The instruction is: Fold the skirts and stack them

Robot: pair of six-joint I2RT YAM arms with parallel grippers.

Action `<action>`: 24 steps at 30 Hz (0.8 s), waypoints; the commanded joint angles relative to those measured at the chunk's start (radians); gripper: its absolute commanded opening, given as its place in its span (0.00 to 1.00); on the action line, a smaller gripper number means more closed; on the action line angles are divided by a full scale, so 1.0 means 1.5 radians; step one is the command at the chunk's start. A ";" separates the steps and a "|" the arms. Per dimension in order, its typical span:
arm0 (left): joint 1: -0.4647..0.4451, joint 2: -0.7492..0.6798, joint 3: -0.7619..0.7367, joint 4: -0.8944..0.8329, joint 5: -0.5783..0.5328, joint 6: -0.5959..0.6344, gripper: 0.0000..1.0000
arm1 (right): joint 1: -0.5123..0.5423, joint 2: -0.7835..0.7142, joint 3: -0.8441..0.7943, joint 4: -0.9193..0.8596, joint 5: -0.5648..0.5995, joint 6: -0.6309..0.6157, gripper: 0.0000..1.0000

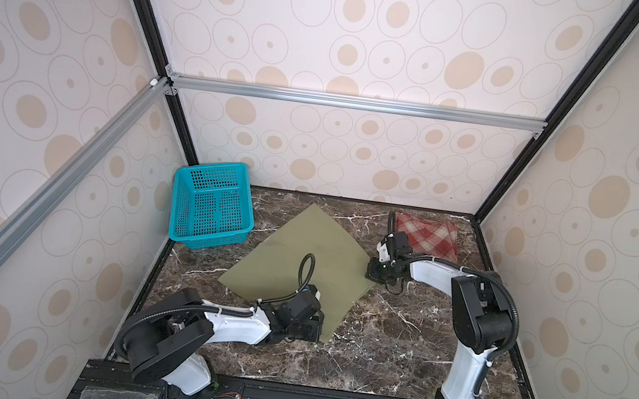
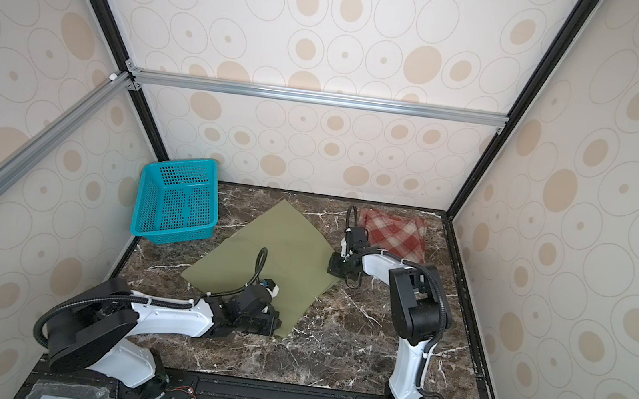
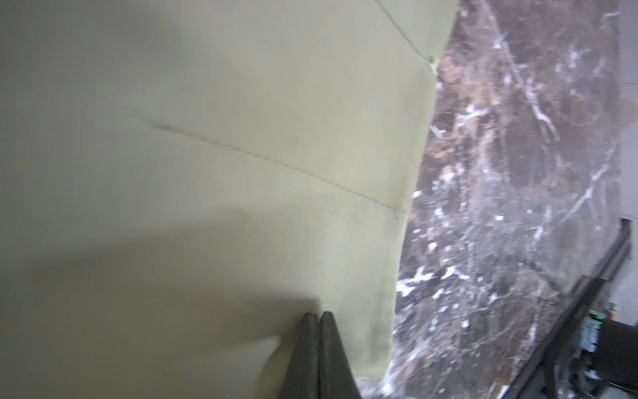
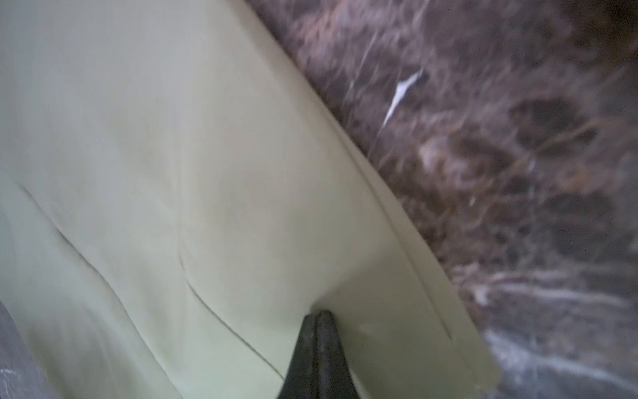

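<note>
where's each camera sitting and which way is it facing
Both top views: high over the front edge, facing down toward the back wall; left arm, right arm, olive skirt, plaid skirt, basket, table.
Left wrist: on the left arm, facing along the left gripper, shut on the olive skirt's edge.
Right wrist: on the right arm, facing along the right gripper, shut on that skirt too.
Shared: all show olive skirt and table.

Thin, smooth matt weave with stitched seams on the olive-green cloth skirt (image 1: 318,229). The red-and-cream plaid skirt (image 1: 428,238) is thicker, fuzzier cloth. The teal perforated basket (image 1: 207,181) is moulded plastic with a slight sheen. The table (image 1: 395,344) has a dark brown marble-look top, white-veined, semi-gloss. The silver frame rail (image 1: 343,101) is bare brushed metal. The left tool (image 3: 318,316) and right tool (image 4: 316,314) are matt black; material unclear.
</note>
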 commanded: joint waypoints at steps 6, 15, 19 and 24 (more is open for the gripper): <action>-0.035 0.074 0.088 -0.022 0.005 0.002 0.00 | -0.012 -0.109 -0.026 -0.027 -0.001 -0.033 0.00; 0.103 -0.219 -0.008 -0.283 -0.128 -0.020 0.44 | 0.053 -0.273 -0.128 -0.109 0.013 -0.072 0.16; 0.236 -0.399 -0.066 -0.423 -0.154 -0.049 0.53 | 0.063 -0.280 -0.147 -0.099 -0.023 -0.046 0.17; 0.364 -0.553 -0.120 -0.458 -0.136 -0.065 0.57 | 0.063 -0.224 -0.091 -0.098 -0.060 -0.046 0.16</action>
